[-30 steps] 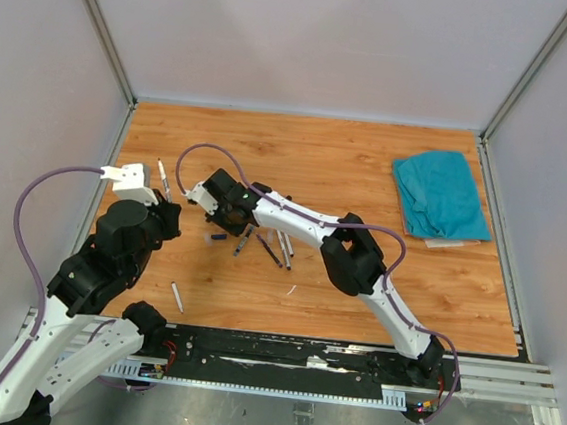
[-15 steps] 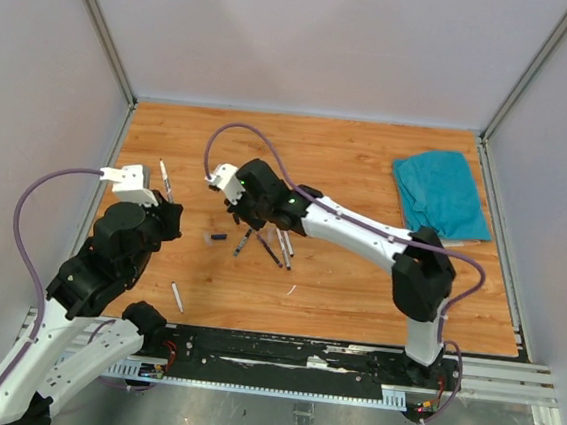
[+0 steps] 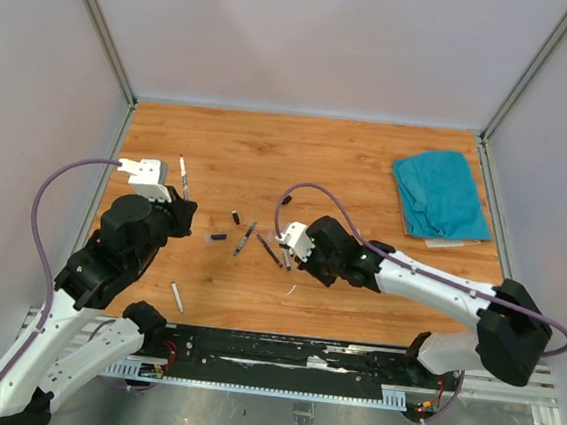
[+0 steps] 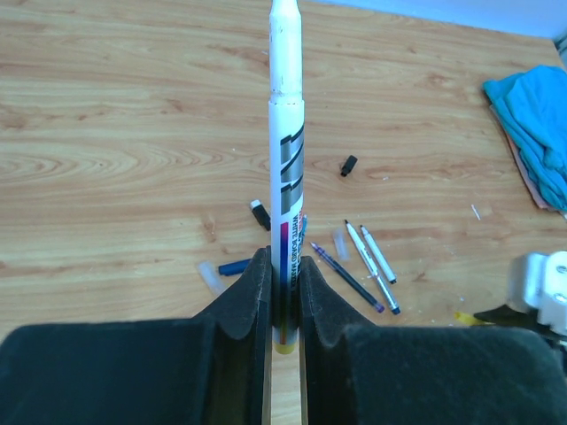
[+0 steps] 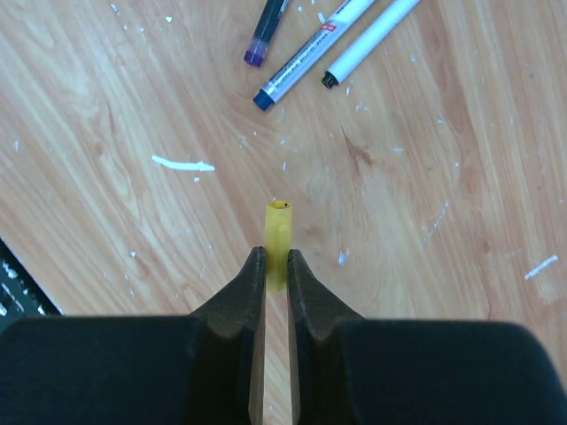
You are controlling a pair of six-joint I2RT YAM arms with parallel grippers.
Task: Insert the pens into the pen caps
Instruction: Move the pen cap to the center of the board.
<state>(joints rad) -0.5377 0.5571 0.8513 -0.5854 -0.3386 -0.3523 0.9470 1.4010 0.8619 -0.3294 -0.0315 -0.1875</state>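
Off the loose pens, right tool retreated pinching yellow cap; left tool clamps white pen.

The pen runs off your left wrist view's top edge; its yellow end sits buried between the left jaws. The right jaws hide from you the rear of the yellow cap.

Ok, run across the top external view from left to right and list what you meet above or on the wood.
raised white pen → dark cap → small black cap → dark pen → teal cloth
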